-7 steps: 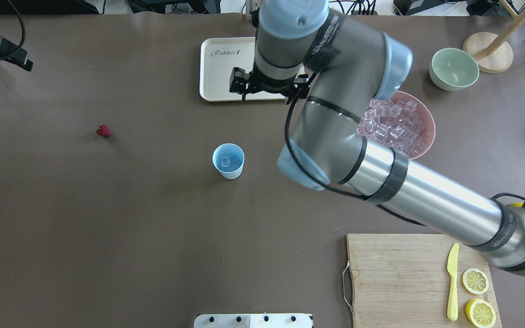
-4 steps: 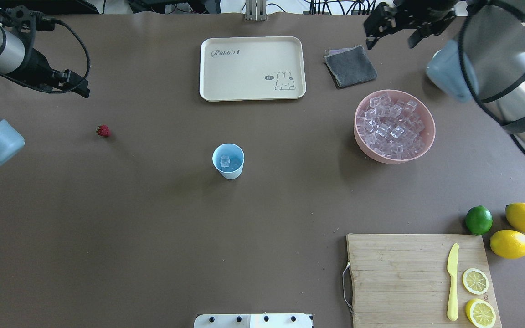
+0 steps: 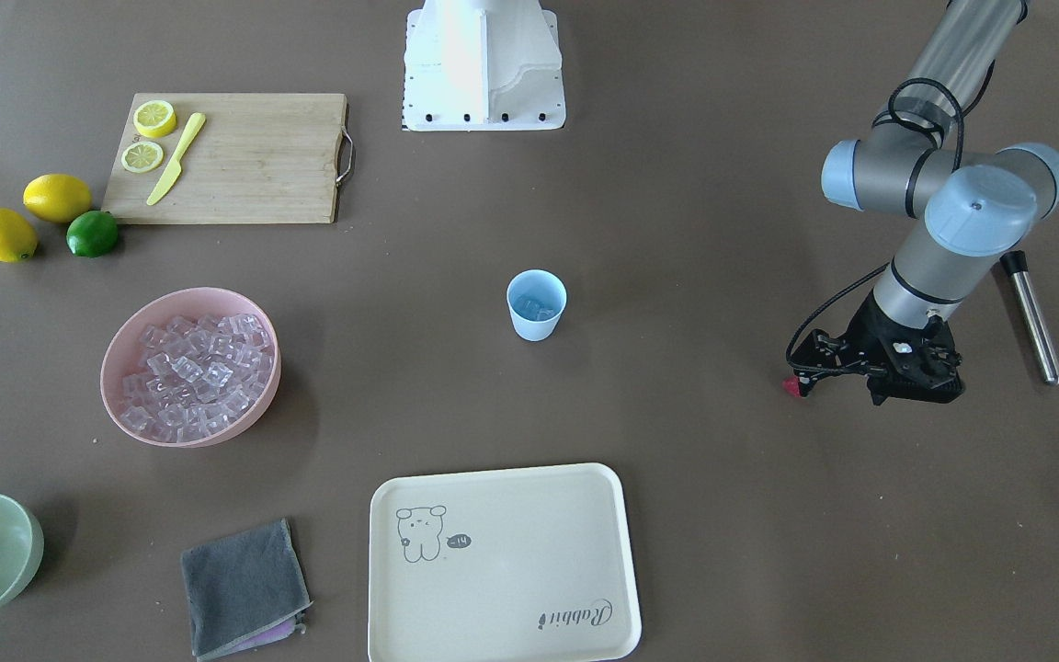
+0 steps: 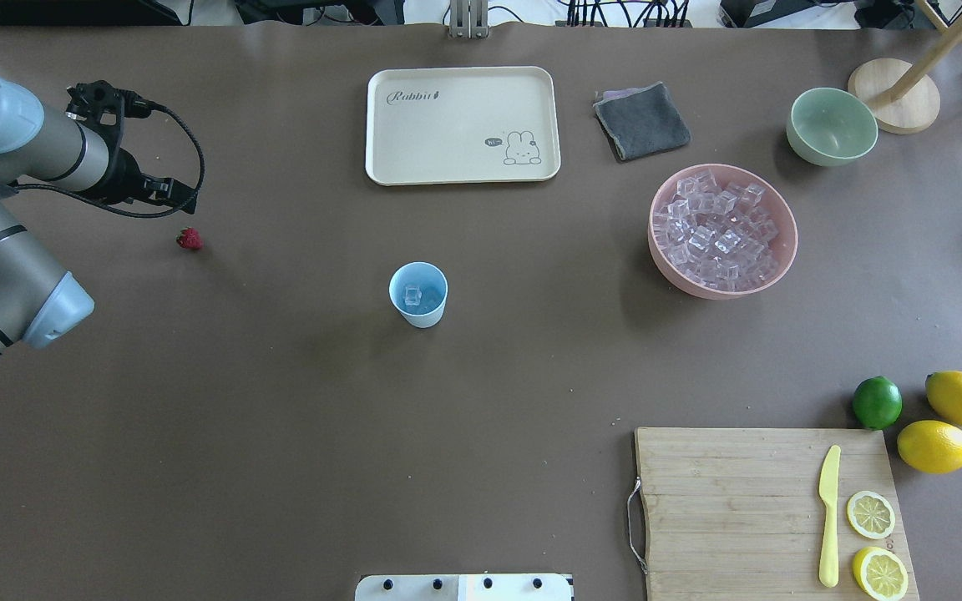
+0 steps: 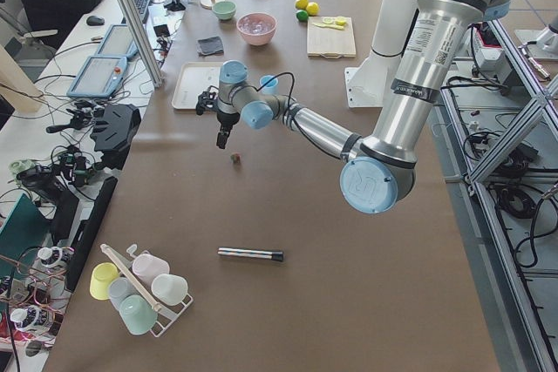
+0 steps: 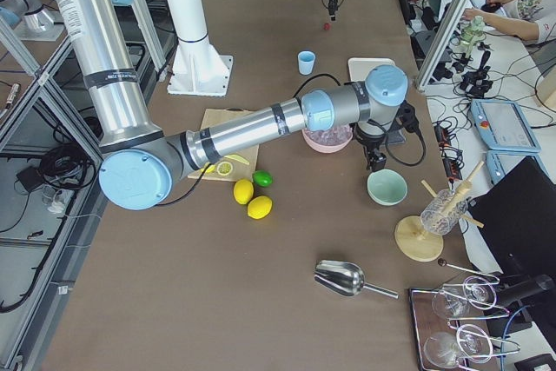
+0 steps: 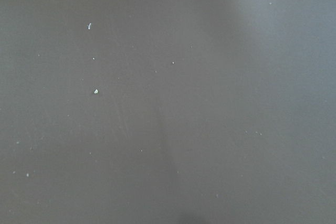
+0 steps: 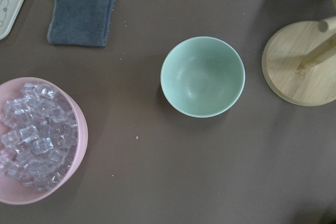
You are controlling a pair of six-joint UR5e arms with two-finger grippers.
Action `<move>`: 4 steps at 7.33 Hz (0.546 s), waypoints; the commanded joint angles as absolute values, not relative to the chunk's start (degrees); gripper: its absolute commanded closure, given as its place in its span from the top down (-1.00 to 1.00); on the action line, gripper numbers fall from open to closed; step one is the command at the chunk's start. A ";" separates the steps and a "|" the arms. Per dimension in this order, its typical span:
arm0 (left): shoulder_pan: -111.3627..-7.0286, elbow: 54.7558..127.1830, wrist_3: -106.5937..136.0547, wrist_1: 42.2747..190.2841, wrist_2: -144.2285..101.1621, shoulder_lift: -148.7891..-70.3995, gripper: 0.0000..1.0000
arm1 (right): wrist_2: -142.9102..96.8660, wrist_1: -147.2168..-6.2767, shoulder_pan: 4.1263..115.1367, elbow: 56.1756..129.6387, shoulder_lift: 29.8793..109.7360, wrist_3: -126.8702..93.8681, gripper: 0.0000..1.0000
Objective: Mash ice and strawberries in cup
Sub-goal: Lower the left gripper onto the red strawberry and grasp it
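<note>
Red against the brown table, the tiny strawberry point(image 4: 189, 239) lies well to the robot's left of the small light-blue plastic cup point(image 4: 418, 294), which holds a clear ice cube point(image 4: 412, 294). The black left gripper point(image 4: 179, 197) hangs just beside the berry. Whether its jaws stand apart I cannot tell (its wrist camera shows only bare table). I'd centre it over the fruit, descend gently and pinch lightly. The right gripper point(image 6: 373, 161), far on the cup's other side, is equally unreadable.

Left gripper point(image 4: 187, 200) hangs low, pointing down | right gripper point(image 6: 375, 162) hovers, pointing down
</note>
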State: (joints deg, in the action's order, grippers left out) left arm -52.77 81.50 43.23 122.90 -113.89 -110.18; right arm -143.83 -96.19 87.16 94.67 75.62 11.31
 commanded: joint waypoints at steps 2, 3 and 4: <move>-50.81 77.95 44.99 125.24 -113.82 -112.41 0.96 | -144.05 -95.80 90.97 94.65 81.91 21.10 0.97; -50.37 78.39 46.39 125.33 -113.91 -112.33 0.96 | -144.05 -95.80 90.97 94.75 81.39 20.48 0.97; -49.14 78.83 48.76 125.51 -113.91 -112.15 0.96 | -143.97 -95.80 91.05 94.75 81.30 20.48 0.97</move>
